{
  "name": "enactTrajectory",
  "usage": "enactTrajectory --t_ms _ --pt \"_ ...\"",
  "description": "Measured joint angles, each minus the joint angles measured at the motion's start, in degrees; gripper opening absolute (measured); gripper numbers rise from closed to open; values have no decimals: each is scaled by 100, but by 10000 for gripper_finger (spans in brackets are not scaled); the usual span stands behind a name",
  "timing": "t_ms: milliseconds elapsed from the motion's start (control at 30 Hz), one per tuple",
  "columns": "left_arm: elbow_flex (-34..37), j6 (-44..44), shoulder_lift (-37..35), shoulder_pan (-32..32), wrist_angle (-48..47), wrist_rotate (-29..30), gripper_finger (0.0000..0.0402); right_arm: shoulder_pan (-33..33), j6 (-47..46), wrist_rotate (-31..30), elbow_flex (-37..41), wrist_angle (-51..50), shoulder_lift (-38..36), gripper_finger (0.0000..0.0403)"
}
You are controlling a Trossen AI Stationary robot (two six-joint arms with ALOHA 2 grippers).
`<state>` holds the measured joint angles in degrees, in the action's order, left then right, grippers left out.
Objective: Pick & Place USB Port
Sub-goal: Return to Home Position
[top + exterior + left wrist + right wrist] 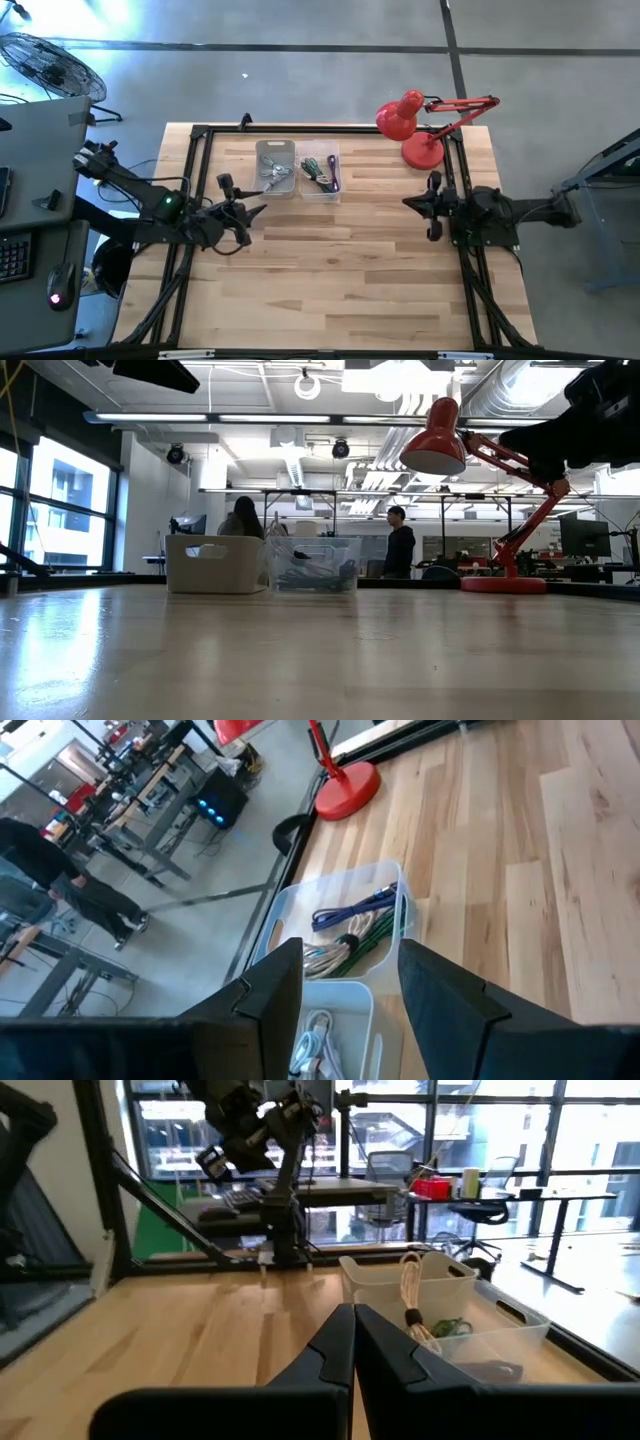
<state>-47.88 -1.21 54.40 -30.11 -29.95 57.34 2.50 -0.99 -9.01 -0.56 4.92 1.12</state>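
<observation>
Two small bins stand side by side on the table near its far edge. The white bin (275, 168) holds silvery-white cables (312, 1045). The clear bin (320, 173) holds white, green and purple cables (350, 925). My left gripper (248, 211) hovers open over the table, left of and nearer than the bins, pointing toward them; in its wrist view the fingers (350, 1010) frame both bins. My right gripper (416, 203) is shut (352, 1342) and waits at the table's right side, pointing left. From there a white cable loop (410, 1280) shows rising out of the clear bin.
A red desk lamp (415, 125) stands on its round base at the far right corner, its arm reaching right. A black frame (200, 135) borders the table. Bare wood (340, 270) lies between the arms and toward the near edge. People (400, 540) show in the room beyond.
</observation>
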Motion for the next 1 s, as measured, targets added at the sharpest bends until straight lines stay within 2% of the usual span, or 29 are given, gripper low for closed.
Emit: enactTrajectory --t_ms 167,367,800,900,1000 --pt "0 21 133 0 15 -9 161 -726 -87 855 0 -70 0 0" --pt "0 21 351 9 39 0 161 -1232 311 1572 2 -244 3 0" --pt "11 -176 419 9 71 130 161 -1385 -107 1532 2 -255 5 0" --pt "207 -400 499 7 724 588 161 -1385 -26 1534 2 -248 5 0" --pt "447 -1347 552 10 1610 864 161 -1385 -46 1532 2 -246 5 0"
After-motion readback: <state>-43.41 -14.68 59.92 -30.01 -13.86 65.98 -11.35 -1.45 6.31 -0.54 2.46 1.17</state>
